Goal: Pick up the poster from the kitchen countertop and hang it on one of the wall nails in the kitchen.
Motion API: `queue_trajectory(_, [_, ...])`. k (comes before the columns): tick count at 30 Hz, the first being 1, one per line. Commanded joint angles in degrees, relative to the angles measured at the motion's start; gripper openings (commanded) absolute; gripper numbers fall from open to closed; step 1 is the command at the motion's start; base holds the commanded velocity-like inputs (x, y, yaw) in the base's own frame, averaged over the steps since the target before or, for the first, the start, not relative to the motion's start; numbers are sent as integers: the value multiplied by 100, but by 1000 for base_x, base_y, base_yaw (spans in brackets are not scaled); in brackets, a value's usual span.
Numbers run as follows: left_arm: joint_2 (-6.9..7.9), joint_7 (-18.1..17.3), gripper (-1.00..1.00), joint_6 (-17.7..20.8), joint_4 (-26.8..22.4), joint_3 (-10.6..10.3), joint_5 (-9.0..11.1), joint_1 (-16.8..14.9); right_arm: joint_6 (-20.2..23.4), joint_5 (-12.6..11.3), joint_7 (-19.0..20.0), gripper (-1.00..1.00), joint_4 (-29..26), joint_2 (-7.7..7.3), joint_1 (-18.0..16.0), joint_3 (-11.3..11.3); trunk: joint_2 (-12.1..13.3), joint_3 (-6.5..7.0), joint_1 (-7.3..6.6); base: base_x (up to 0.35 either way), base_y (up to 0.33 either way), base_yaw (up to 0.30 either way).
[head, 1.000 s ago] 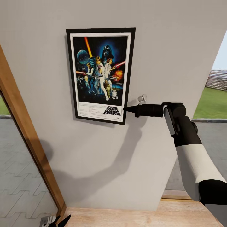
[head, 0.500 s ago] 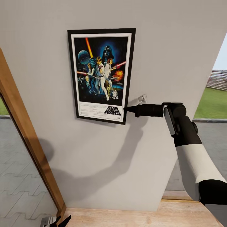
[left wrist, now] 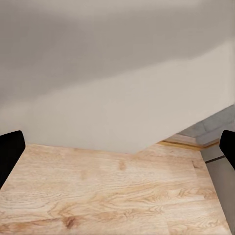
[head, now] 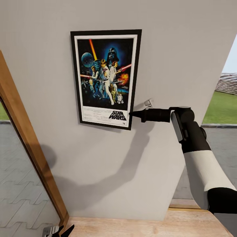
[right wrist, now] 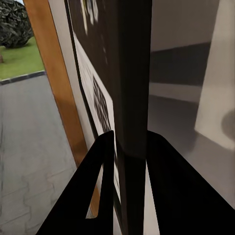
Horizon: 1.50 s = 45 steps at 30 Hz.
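In front of the grey wall (head: 184, 49) the poster (head: 106, 79) sits upright, its lower right edge pinched between the closed fingers of the right gripper (head: 132, 114). Down by the wooden floor (head: 131, 227), the left gripper (head: 59, 230) hangs with its black fingers spread apart.

— Where is the poster?

— The rectangular portrait Star Wars poster (head: 106, 79), with black frame, white border and dark blue artwork of figures, sits in the upper centre of the head view, just off the pale grey wall.

— Is it straight?

— Nearly upright; its bottom edge slopes down toward the right. The black "STAR WARS" logo reads at its lower right.

— Anything holding it?

— The right end effector (head: 131, 114) is pinched on the frame's lower right edge. In the right wrist view the dark frame edge (right wrist: 132, 98) runs between both fingers.
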Motion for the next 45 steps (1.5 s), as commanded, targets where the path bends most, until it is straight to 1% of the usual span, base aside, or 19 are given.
queue_trajectory(1, [1, -13, 100, -29, 5, -13, 11, -6, 57, -38, 15, -100, 0, -4, -7, 6, -14, -14, 4, 0, 0, 0])
queue_trajectory(10, [-8, -13, 100, -26, 5, -13, 11, -6, 57, -30, 62, -100, 0, -9, -7, -4, -14, -14, 4, 72, 0, 0])
queue_trajectory(11, [-8, -13, 100, -27, 5, -13, 11, -6, -423, -418, 821, -100, 799, -668, -697, 525, -14, -14, 4, 242, 0, 0])
queue_trajectory(12, [-8, -13, 100, -26, 5, -13, 11, -6, -649, -306, 1222, -100, 673, -641, -704, 342, -14, -14, 4, 191, 0, 0])
queue_trajectory(13, [-9, -13, 100, -27, 5, -13, 11, -6, -521, -29, 1438, -100, 636, -572, -686, 173, -14, -14, 4, 153, 0, 0])
queue_trajectory(14, [-9, -13, 100, -27, 3, -13, 11, -6, 57, -29, 67, -100, 0, -9, -7, -7, -14, -14, 4, 122, 0, 0])
queue_trajectory(17, [-9, -13, 100, -28, 4, -14, 11, -6, 57, -29, 68, -100, 0, -10, -7, -7, -14, -14, 4, 64, 0, 0])
queue_trajectory(18, [-9, -13, 100, -25, 5, -13, 11, -6, 57, -29, 68, 100, 0, -10, -7, -8, -14, -14, 4, 32, 0, 0])
queue_trajectory(37, [-9, -13, 100, -24, 5, -13, 11, -6, 66, -37, 68, 100, 0, -10, -7, -9, -14, -14, 4, 4, 0, 0])
queue_trajectory(45, [-9, -13, 100, -26, 5, -16, 11, -6, 71, -38, 77, 100, -26, -10, -7, -1, -14, -14, 4, -170, 0, 0])
